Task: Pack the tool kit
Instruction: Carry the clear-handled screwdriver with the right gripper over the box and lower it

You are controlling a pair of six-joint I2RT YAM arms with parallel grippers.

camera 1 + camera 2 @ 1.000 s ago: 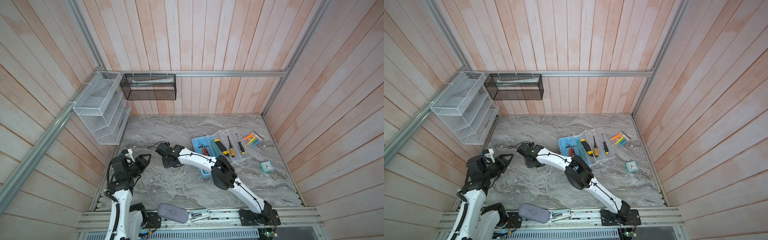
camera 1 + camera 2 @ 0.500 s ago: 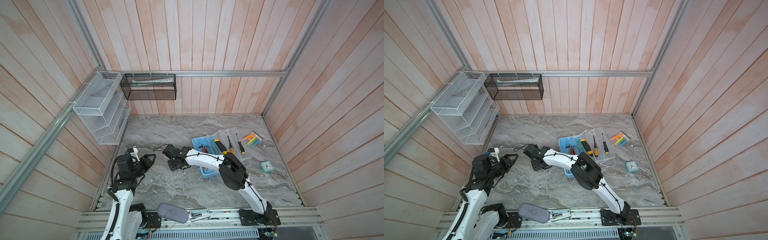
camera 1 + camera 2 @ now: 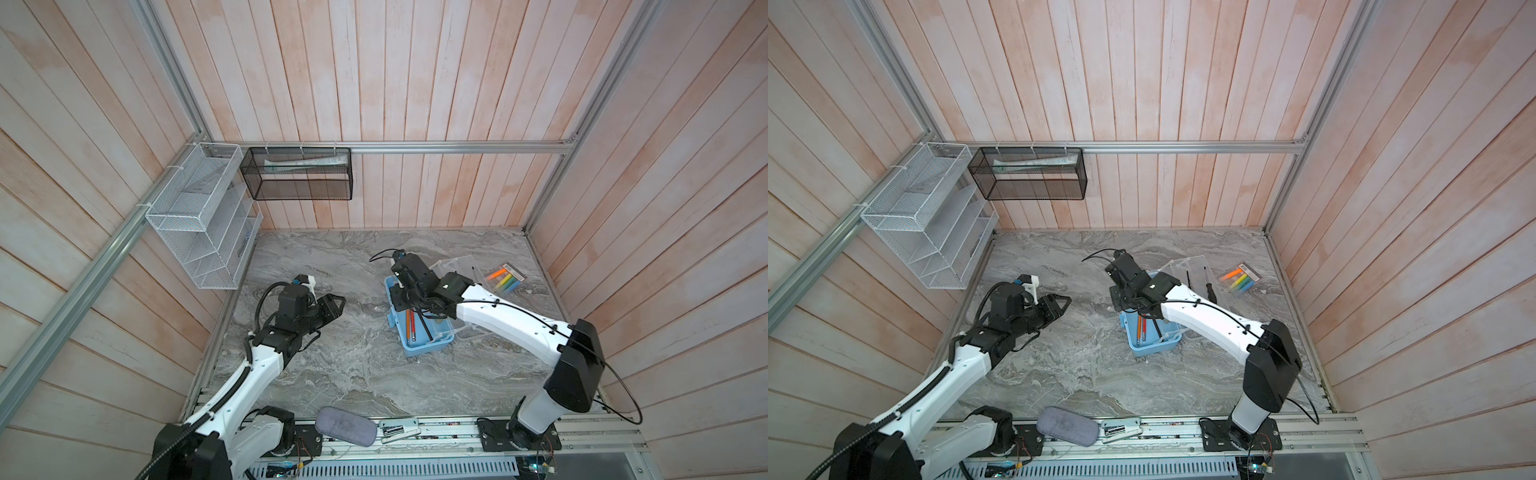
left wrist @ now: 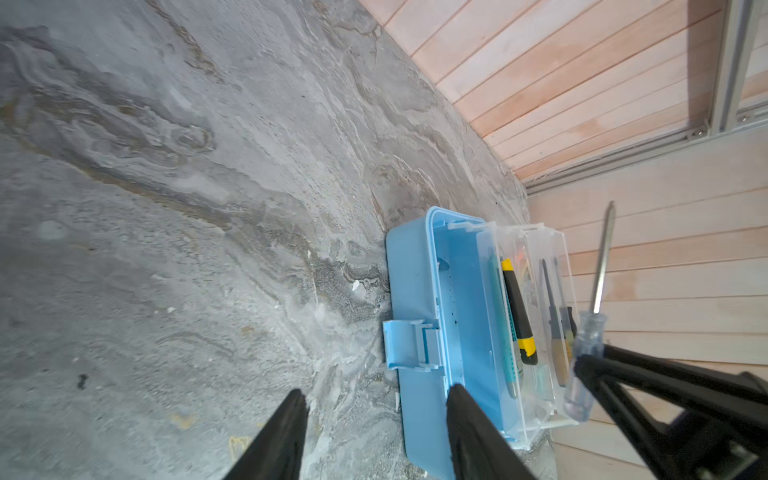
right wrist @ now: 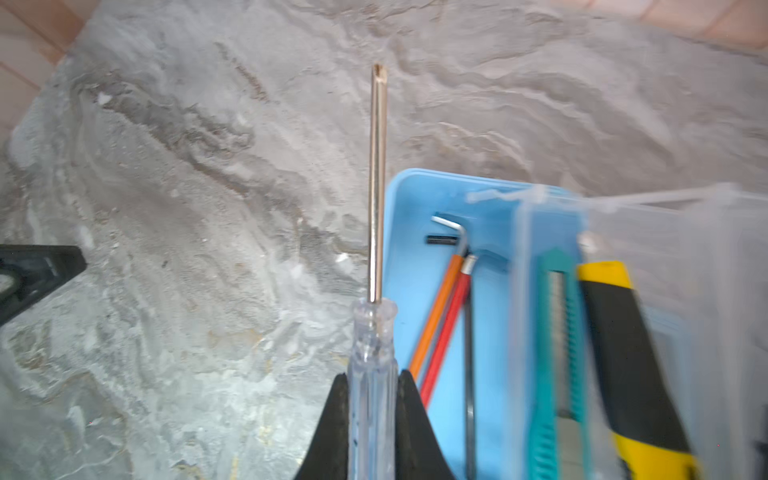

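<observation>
while the right gripper [image 5: 371, 380] clamped the screwdriver [image 5: 376, 187] near the blue box [image 5: 415, 199], the left gripper [image 4: 378, 392] hung apart, empty; next, probably: lowering it inside.

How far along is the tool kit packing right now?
Done: hex keys lie in the blue box. In hand: the right hand grips a clear-handled screwdriver near the box; the left hand is open and empty. Left: the yellow-black knife, teal knife and another screwdriver on the open lid, then closing it.
</observation>
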